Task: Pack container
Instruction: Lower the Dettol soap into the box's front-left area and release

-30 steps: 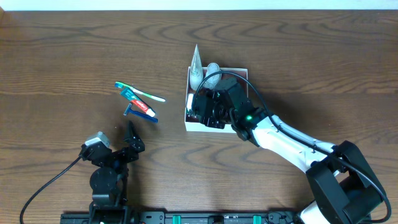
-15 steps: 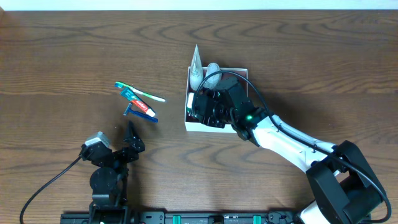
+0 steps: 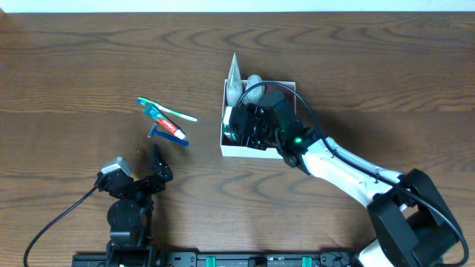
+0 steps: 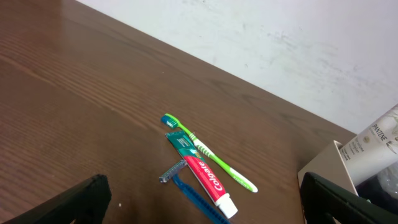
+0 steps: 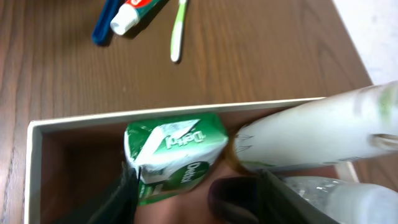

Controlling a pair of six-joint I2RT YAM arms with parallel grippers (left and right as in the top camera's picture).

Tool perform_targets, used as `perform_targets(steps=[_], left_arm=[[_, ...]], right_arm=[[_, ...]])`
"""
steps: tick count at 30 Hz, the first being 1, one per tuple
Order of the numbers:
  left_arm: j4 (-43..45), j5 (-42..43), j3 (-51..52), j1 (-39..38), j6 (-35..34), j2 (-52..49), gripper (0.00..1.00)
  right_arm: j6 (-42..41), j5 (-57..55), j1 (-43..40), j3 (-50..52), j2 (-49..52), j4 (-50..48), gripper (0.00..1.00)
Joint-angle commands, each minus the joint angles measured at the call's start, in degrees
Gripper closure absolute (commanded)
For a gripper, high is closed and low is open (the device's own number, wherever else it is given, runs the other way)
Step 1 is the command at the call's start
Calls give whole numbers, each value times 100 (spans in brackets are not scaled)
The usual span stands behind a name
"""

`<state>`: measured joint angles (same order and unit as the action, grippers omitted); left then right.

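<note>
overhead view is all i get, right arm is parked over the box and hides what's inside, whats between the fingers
Observer: The right wrist view shows a green soap packet lying inside the box, between the spread fingers of the right gripper.
Operator: pinched or loose
Observer: A gap shows between the packet and one finger, so it does not look pinched.
Operator: any label on the white stuff at the far end of the box
Observer: The left wrist view reads Pantene on a white bottle leaning out over the box's wall.
</note>
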<state>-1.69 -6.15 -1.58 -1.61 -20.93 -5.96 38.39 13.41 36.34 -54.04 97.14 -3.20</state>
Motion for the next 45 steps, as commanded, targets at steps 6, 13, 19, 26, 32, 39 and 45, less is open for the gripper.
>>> perform_targets(steps=[6,13,19,26,32,39,45], left_arm=[[-186,-46,136,20,57,0,2],[-186,-46,136,20,57,0,2],[-186,-46,136,20,57,0,2],[-186,-46,136,20,57,-2,2],[-186,-46,136,20,57,-2,2],[-186,-46,136,20,57,-2,2],[-186,-46,136,20,57,-2,2]], right_arm=[[-586,-13,-37,-24,-455,-297,40],[-791,-15,-37,-24,-369,-282,40],[-802,-15,-37,-24,-151,-352,39],[-911,-17,-33,-24,31,-490,41],[-927,-15,-33,-24,39,-551,83],[-1078,-4,-26,-24,39,-562,99],[-1163,15,-15,-22,42,-562,99]])
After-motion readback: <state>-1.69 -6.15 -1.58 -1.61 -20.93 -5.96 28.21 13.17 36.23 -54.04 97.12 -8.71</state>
